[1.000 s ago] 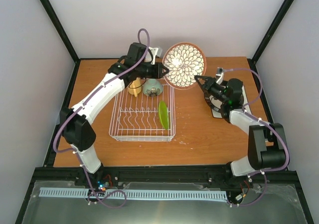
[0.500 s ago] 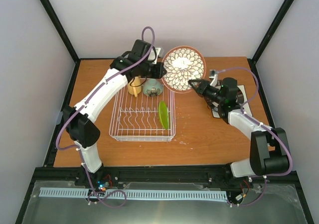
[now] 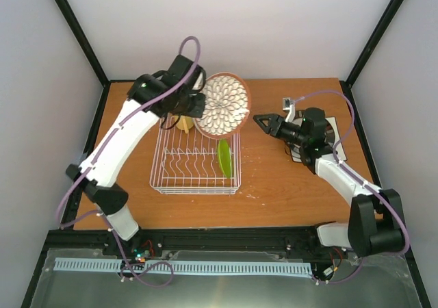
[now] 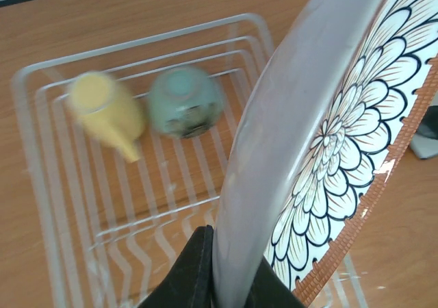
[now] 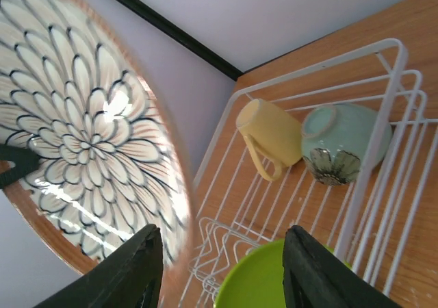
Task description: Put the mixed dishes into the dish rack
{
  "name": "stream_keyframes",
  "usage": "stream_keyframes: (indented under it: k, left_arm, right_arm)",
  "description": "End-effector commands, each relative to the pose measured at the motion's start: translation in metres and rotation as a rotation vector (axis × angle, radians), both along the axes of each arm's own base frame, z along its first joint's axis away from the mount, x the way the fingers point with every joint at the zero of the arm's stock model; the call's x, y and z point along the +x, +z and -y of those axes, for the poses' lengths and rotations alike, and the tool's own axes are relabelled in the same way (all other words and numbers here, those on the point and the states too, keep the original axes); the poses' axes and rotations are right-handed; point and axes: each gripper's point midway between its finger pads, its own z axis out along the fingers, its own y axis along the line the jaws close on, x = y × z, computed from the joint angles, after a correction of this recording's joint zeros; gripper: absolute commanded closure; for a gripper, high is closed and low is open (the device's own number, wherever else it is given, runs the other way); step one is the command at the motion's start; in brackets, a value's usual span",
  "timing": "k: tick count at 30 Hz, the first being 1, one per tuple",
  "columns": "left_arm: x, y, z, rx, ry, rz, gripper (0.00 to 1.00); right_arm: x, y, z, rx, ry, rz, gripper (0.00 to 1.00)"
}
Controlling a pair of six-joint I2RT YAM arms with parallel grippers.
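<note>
My left gripper [image 3: 198,106] is shut on the rim of the petal-patterned red-rimmed plate [image 3: 221,107] and holds it on edge above the far right of the white wire dish rack [image 3: 164,178]; it fills much of the right side of the left wrist view [image 4: 356,144]. The yellow cup [image 4: 106,109] and the pale mint bowl [image 4: 183,103] lie in the rack's far end. The lime-green plate [image 3: 224,157] stands on edge at the rack's right side. My right gripper [image 3: 261,121] is open and empty, just right of the held plate [image 5: 75,137]. A plate [image 3: 333,131] lies partly hidden under my right arm.
The rack's prongs [image 3: 185,163] stand in rows in its near half. Black frame posts and pale walls close in the table's far corners. Bare wooden table [image 3: 287,185] lies right of and in front of the rack.
My left gripper has carried the petal plate left and toward me, from beyond the rack's far right corner to above the rack. My right gripper has let go of it and stayed to the right.
</note>
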Motion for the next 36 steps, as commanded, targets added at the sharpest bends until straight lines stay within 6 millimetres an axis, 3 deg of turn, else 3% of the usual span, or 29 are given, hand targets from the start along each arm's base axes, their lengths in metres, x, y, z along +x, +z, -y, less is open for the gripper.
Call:
stream_keyframes:
  k: [1, 6, 10, 12, 15, 23, 30, 36]
  left_arm:
    - [-0.02, 0.056, -0.075, 0.02, 0.236, 0.197, 0.99]
    - [-0.03, 0.023, -0.12, 0.125, 0.304, 0.143, 0.99]
    - [-0.036, -0.007, -0.143, 0.175, 0.329, 0.067, 0.99]
    - [-0.04, -0.023, -0.143, 0.182, 0.317, 0.02, 0.99]
    - [-0.048, -0.062, -0.15, 0.237, 0.332, -0.077, 0.99]
    - [-0.058, -0.112, -0.146, 0.255, 0.348, -0.233, 0.99]
    - [-0.05, -0.123, -0.141, 0.266, 0.372, -0.269, 0.99]
    - [-0.045, -0.087, -0.15, 0.259, 0.379, -0.149, 0.99]
  right_arm:
    - [-0.005, -0.015, 0.022, -0.105, -0.075, 0.009, 0.51]
    - [-0.008, -0.02, 0.045, -0.142, -0.138, 0.003, 0.5]
    - [-0.009, -0.022, 0.054, -0.146, -0.147, -0.004, 0.51]
    - [-0.009, -0.023, 0.056, -0.144, -0.155, -0.009, 0.52]
    - [-0.009, -0.026, 0.055, -0.127, -0.149, -0.023, 0.52]
    - [-0.009, -0.032, 0.055, -0.119, -0.15, -0.044, 0.53]
    - [-0.007, -0.034, 0.054, -0.115, -0.148, -0.055, 0.53]
    - [-0.008, -0.035, 0.055, -0.11, -0.151, -0.057, 0.55]
